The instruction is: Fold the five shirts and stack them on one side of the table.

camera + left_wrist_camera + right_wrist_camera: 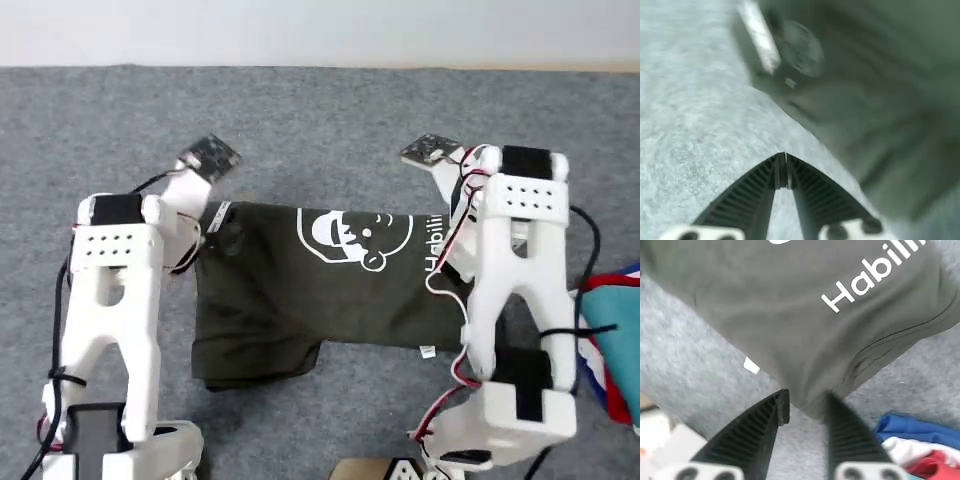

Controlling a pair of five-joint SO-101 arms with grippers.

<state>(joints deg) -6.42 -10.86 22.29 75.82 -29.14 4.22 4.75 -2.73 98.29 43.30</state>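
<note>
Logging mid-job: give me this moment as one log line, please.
dark shirt: lying flat, centre | left end effector: shut, empty, beside shirt | right end effector: open, above shirt edge | other shirts: heaped, right side

Dark olive shirt (320, 290), partly folded

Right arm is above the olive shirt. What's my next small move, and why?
Probably lower the right end effector. Its jaws stand apart above the edge of the olive shirt, still too high for a pinch. The left end effector is shut over the bare table beside the shirt, so it would need opening afterwards.
</note>
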